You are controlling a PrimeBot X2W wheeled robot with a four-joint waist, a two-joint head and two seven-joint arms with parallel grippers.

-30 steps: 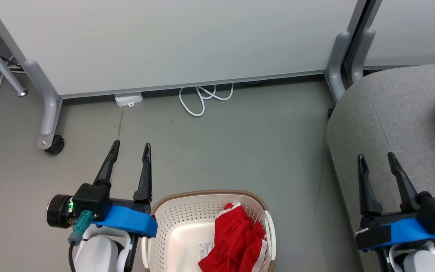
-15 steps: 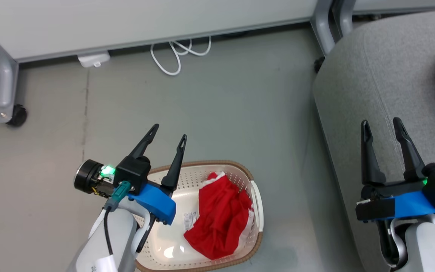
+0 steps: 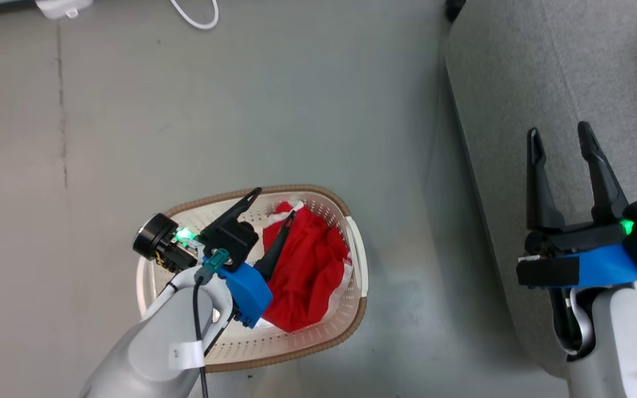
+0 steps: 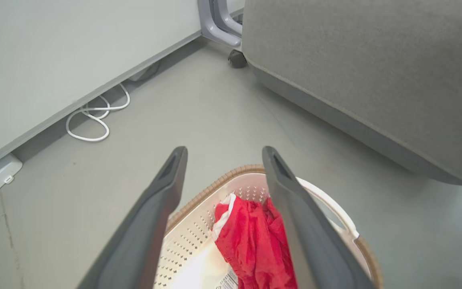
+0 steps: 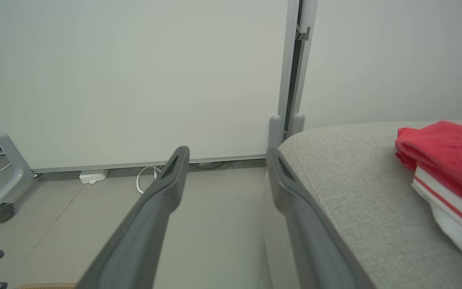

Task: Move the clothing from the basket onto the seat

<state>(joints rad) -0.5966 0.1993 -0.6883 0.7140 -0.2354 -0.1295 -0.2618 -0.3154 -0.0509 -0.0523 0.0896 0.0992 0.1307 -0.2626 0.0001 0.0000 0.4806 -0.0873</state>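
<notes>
The bright red soft garment with white trim [image 3: 307, 265] lies crumpled in the right half of the small cream-white perforated plastic basket with a brown woven-look rim [image 3: 307, 340], which stands on the grey floor [image 3: 130, 110] near the large grey woven-fabric seat cushion [image 3: 506, 110] but apart from it. A 2nd red garment with white stripes [image 5: 443, 152] is seen lying on that seat in the right wrist view.

The left gripper [image 3: 273, 203] is held over the basket with its 2 fingers spread apart and nothing between them; 1 finger lies across the red fabric in the head view, though whether it touches the cloth cannot be told. A second ago this gripper was placed beside the basket, over bare floor, so it has been brought in above the load while the head camera was tilted downward. The reach for the remaining garment is therefore judged to be under way, with the grasp not yet made.

The right gripper [image 3: 558, 130] is kept over the seat's rounded edge, its fingers parted and empty.
</notes>
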